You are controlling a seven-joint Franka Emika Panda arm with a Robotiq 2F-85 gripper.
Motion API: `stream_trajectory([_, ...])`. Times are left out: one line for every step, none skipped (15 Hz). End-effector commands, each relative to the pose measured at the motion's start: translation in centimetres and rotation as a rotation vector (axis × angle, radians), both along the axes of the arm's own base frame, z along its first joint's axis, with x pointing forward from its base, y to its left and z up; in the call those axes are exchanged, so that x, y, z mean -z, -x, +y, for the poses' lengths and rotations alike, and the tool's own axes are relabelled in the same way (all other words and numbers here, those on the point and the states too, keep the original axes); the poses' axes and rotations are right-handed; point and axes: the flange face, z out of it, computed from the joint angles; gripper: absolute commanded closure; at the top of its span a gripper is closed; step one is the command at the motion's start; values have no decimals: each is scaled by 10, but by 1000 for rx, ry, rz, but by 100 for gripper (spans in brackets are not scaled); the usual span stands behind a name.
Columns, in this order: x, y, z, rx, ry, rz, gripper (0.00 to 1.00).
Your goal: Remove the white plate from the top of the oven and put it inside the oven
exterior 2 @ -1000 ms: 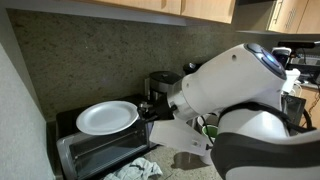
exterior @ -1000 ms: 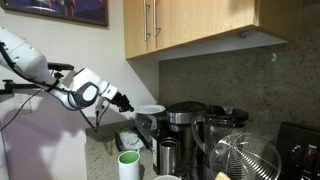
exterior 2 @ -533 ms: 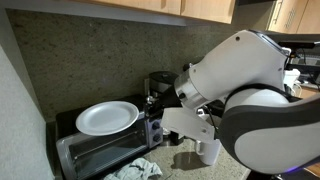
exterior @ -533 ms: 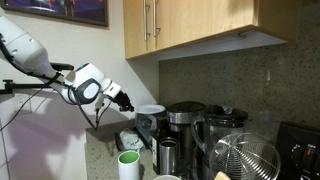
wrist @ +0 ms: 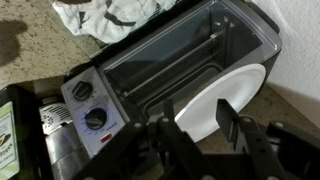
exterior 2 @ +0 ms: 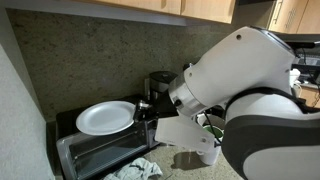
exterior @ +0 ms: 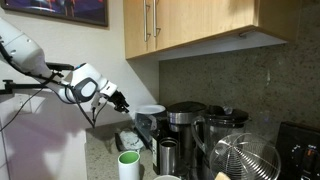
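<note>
The white plate [exterior 2: 107, 117] lies flat on top of the oven [exterior 2: 92, 155], a small dark grey and silver toaster oven; both also show in an exterior view, the plate [exterior: 150, 110] on the oven [exterior: 143, 128]. In the wrist view the plate [wrist: 226, 98] sits beside the oven's front [wrist: 185, 55], where a wire rack shows inside. My gripper [wrist: 197, 135] is open and empty, with its two fingers straddling the plate's near rim, close to it. It is just beside the plate in both exterior views [exterior: 121, 101] [exterior 2: 148, 108].
A crumpled cloth [wrist: 105, 15] lies in front of the oven [exterior 2: 135, 170]. A green-and-white cup [exterior: 129, 165], a black-and-steel coffee maker [exterior: 184, 128] and a round wire-mesh thing [exterior: 246, 160] stand on the counter. Wooden cabinets [exterior: 190, 25] hang overhead.
My arm has shifted slightly near the oven's top. The plate has not moved and the gripper has opened.
</note>
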Motion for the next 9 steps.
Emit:
stream_trajectory([0,0,0,1,0,0,51])
stream_trajectory([0,0,0,1,0,0,51])
stream_trajectory([0,0,0,1,0,0,51])
stream_trajectory([0,0,0,1,0,0,26])
stream_trajectory([0,-1,0,2,-1,6,25])
stream_trajectory([-2,-4,0,4,-4,9,19])
stream_trajectory([-4,-7,0,7,-19,10,11])
stream_trajectory([-5,-12,-1,21,-13,10,5])
stream_trajectory([-6,-16,-1,25,-29,10,0])
